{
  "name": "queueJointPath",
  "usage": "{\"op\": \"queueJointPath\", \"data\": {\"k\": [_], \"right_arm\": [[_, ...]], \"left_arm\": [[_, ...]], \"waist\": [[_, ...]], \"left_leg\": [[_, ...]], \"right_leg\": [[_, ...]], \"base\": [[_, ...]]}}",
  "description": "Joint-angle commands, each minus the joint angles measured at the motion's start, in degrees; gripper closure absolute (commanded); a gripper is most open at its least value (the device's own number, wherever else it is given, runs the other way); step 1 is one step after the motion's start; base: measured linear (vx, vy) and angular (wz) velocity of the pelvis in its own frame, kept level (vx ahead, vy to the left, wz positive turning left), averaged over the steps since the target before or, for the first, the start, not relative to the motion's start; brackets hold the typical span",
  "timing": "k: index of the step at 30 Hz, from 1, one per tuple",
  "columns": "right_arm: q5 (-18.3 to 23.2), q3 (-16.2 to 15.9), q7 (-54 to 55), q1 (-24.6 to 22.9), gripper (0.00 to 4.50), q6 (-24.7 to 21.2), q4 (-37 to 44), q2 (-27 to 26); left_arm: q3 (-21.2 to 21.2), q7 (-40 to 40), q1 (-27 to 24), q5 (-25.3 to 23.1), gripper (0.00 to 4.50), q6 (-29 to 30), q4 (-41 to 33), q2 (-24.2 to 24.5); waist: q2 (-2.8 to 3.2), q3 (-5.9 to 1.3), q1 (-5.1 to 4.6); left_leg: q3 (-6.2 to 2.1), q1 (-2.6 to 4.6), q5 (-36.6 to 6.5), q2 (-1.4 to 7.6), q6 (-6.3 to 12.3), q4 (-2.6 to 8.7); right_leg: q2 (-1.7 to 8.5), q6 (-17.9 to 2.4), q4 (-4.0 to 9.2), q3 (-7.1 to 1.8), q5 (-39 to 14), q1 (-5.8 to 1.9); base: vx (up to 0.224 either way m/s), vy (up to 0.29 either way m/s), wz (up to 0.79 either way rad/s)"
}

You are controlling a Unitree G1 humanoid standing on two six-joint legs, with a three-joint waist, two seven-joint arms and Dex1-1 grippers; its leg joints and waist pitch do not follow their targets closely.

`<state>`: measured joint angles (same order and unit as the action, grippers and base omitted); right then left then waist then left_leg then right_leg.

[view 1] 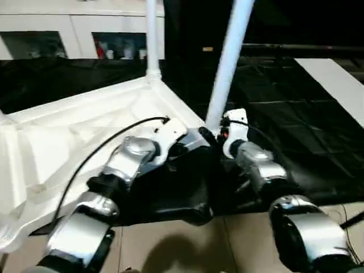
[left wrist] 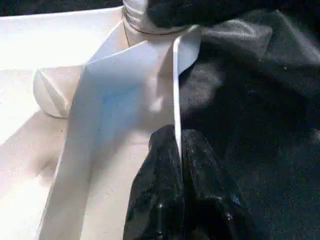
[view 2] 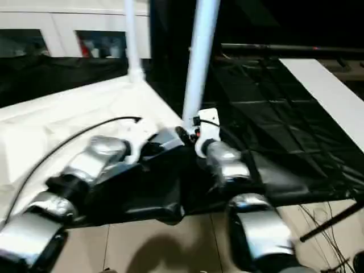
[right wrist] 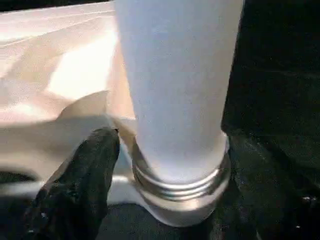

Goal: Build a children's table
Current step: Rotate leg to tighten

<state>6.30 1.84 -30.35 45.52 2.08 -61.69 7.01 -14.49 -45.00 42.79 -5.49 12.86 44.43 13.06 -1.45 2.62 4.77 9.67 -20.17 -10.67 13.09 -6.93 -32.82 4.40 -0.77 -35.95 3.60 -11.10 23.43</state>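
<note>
Tabletop (view 1: 85,131) rim pinched in left pincer (left wrist: 179,150); right pincer opening at the leg's base

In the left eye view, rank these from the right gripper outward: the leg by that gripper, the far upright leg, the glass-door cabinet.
1. The near leg, rising right at the right gripper.
2. The far leg, standing in the tabletop's far corner socket, to the left.
3. The cabinet, along the back, behind everything.

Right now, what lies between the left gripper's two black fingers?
The thin white plastic side wall of the upturned white tabletop, seen edge-on in the left wrist view: the left gripper pinches it from both sides.
</note>
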Motion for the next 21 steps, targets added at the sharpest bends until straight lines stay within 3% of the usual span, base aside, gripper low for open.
{"op": "queueJointPath", "data": {"k": [1,5,7,8,9,10,11,12,15,17,19,21], "right_arm": [[-0.7,-1.88,-6.86,0.11,0.55,0.56,2.1,1.95],[-1.84,-4.59,-18.63,-1.04,0.55,1.26,3.82,6.38],[-2.16,-6.58,-26.1,-2.12,0.55,0.82,5.77,8.45],[-2.16,-6.58,-26.1,-2.12,0.55,0.82,5.77,8.45],[-2.23,-6.9,-27.71,-2.36,0.55,0.71,6.17,8.87],[-2.74,-7.74,-29.9,-2.55,0.55,0.64,6.44,9.7],[-3.17,-8.44,-31.49,-2.66,0.55,0.51,6.67,10.38],[-3.29,-9.06,-32.6,-2.79,0.55,0.29,7.04,10.9],[-2.59,-9.83,-35.41,-3.03,0.55,-0.55,8.54,11.36],[-3.02,-10.57,-36.32,-3.04,0.55,-0.4,8.63,11.38],[-3.06,-10.63,-36.4,-3.06,0.55,-0.36,8.64,11.39],[-2.67,-9.87,-35.82,-2.69,0.55,-0.48,8.16,11.01]], "left_arm": [[-0.5,-4.58,-2.5,0.39,4.5,-2.32,-1.03,2.3],[-0.74,-13.85,-5.02,2.46,4.5,-5.34,-4.81,6.51],[-1.54,-21.01,-6.88,4.64,4.5,-5.46,-8.17,9.08],[-1.54,-21.01,-6.88,4.64,4.5,-5.46,-8.17,9.08],[-1.74,-22.32,-7.19,5.12,4.5,-5.18,-8.88,9.58],[-2.1,-23.61,-7.39,5.31,4.5,-5.22,-9.39,10.24],[-2.25,-24.75,-7.46,5.59,4.5,-5.56,-9.57,10.66],[-2.32,-25.5,-7.56,5.81,4.5,-5.76,-9.82,10.98],[-1.96,-25.52,-6.85,5.88,4.5,-6.18,-9.11,10.8],[-1.8,-25.27,-6.25,5.63,4.5,-6.47,-8.22,10.32],[-1.77,-25.37,-6.27,5.66,4.5,-6.51,-8.26,10.28],[-1.87,-25.77,-6.24,5.67,4.5,-6.67,-8.26,10.13]], "waist": [[-0.54,-3.61,0.56],[0.15,-3.7,0.88],[1.45,-3.75,0.98],[0.87,-3.78,0.81],[0.86,-3.77,0.78],[1.67,-3.86,0.79],[1.54,-3.92,0.71],[1.3,-3.84,0.71],[1.18,-3.77,0.8],[1.59,-3.77,0.94],[1.47,-3.74,0.89],[1.74,-3.74,0.96]], "left_leg": [[0.6,-0.75,-6.6,-0.42,3.88,3.13],[0.76,-0.43,-5.5,-0.13,4.76,2.92],[0.7,-0.26,-5.54,0.03,4.44,2.88],[0.82,-0.39,-5.48,0.08,4.71,2.77],[0.84,-0.44,-5.35,0.08,4.76,2.78],[0.78,-0.26,-5.69,0.04,4.78,2.7],[0.98,0.04,-5.9,0.09,4.84,2.54],[0.97,-0.1,-5.94,0.03,4.94,2.58],[0.96,-0.11,-6.42,0.02,4.94,2.62],[0.89,-0.11,-6.85,0.01,4.52,2.62],[0.91,-0.07,-7.46,0.02,4.08,2.67],[0.86,-0.1,-7.58,-0.02,3.81,2.63]], "right_leg": [[3.16,-11.37,4.3,-2.11,-7.65,-3.81],[2.96,-13.94,3.77,-2.13,-2.52,-3.62],[2.78,-14.92,3.42,-1.98,-0.4,-3.52],[2.66,-15.68,3.2,-1.98,1.59,-3.69],[2.66,-16.0,3.09,-2.0,2.3,-3.65],[2.65,-16.41,3.01,-1.96,2.55,-3.56],[2.61,-17.28,3.03,-2.04,3.87,-3.42],[2.48,-17.7,2.94,-1.98,4.47,-3.57],[2.59,-17.29,3.05,-1.99,3.11,-3.67],[2.74,-16.73,3.2,-2.04,1.32,-3.7],[2.72,-16.59,3.32,-2.05,0.56,-3.66],[2.78,-16.55,3.31,-2.08,0.26,-3.68]], "base": [[0.0,0.0,0.0],[0.0,0.0,0.0],[0.0,0.0,0.0],[0.0,0.0,0.0],[0.0,0.0,0.0],[0.0,0.0,0.0],[0.0,0.0,0.0],[0.0,0.0,0.0],[0.0,0.0,0.0],[0.0,0.0,0.0],[0.0,0.0,0.0],[0.0,0.0,0.0]]}}
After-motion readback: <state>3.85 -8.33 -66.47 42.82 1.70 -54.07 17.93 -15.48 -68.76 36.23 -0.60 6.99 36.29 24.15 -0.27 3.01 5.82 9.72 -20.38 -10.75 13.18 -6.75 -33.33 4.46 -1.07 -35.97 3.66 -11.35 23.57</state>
